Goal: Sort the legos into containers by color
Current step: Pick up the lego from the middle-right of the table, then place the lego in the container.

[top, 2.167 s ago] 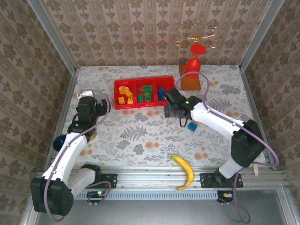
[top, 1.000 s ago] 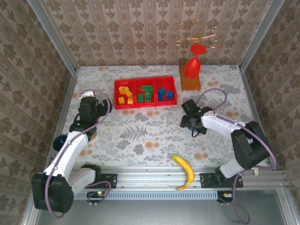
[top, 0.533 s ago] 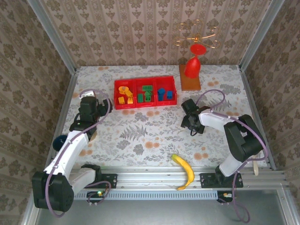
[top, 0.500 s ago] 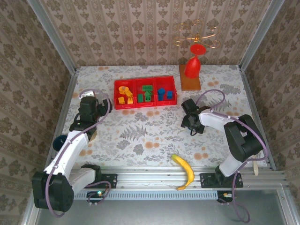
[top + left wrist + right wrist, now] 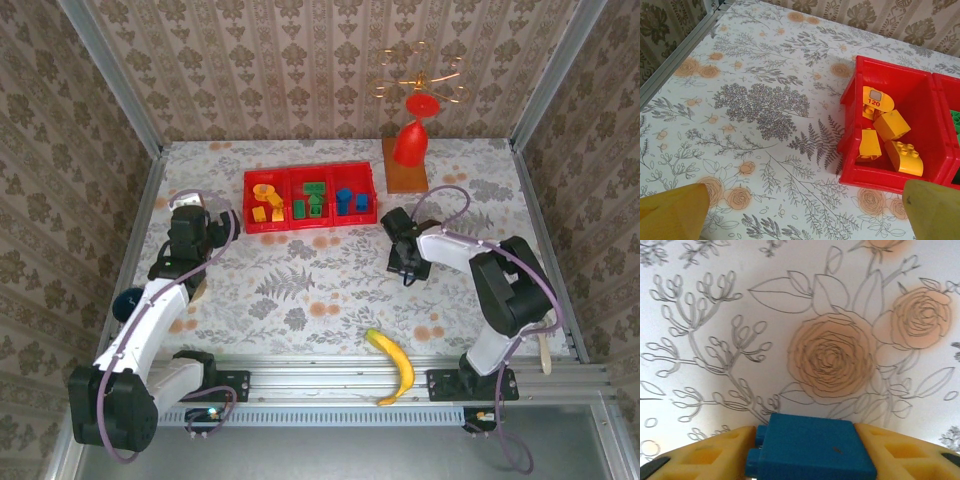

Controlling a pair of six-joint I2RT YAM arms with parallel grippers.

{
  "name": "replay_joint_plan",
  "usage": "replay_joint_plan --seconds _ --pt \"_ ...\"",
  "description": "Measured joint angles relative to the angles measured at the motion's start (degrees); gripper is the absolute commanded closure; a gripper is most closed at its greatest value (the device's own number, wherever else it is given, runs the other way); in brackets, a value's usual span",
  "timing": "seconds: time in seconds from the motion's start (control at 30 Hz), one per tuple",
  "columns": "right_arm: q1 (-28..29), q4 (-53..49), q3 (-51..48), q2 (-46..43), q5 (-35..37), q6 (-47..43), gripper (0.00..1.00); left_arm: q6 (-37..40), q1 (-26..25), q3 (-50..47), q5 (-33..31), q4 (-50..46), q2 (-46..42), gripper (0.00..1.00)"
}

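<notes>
The tray (image 5: 300, 228) lies toward the far side of the table (image 5: 300, 290), with legos (image 5: 312, 200) in all three side-by-side compartments and the goblet piece (image 5: 410, 140) behind and right of it. The right pincer (image 5: 404, 265) is before the tray's right end, a brick (image 5: 810, 447) clamped between its fingers. The left pincer (image 5: 805, 210) is off the tray's left end, and the banana (image 5: 395, 365) lies near the front edge.

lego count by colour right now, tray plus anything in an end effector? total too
Orange-yellow legos: 4
Green legos: 4 (small in the overhead view, so approximate)
Blue legos: 4, with 3 in the red tray and 1 blue lego between the fingers of the right end effector
Total: 12
</notes>
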Motion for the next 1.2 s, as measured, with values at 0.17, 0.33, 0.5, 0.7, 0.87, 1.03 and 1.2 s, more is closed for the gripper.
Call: replay_joint_plan --seconds 0.17,0.33,0.5,0.7,0.87,1.03,1.2 --pt "1.5 0.1 1.6 0.6 0.0 -0.7 0.57 0.0 0.0 0.0 0.1 0.5 0.0 0.0" --pt "2.8 0.0 3.6 0.6 0.1 -2.1 0.61 0.0 0.0 0.0 0.1 0.7 0.0 0.0" --pt "3.5 0.0 7.5 0.6 0.3 -4.5 0.62 0.0 0.0 0.0 0.1 0.7 0.0 0.0" --pt "3.5 0.5 14.9 2.3 1.6 -8.2 0.62 0.0 0.0 0.0 0.1 0.7 0.0 0.0" --pt "3.5 1.1 22.1 6.6 3.0 -11.6 0.62 0.0 0.1 0.0 0.1 0.7 -0.2 0.0" --pt "3.5 1.6 28.5 11.1 3.4 -14.3 0.62 0.0 0.4 0.0 0.1 0.7 -0.2 0.0" --pt "3.5 2.2 34.6 15.3 4.0 -17.0 0.62 0.0 0.5 0.0 0.1 0.6 -0.6 0.0"
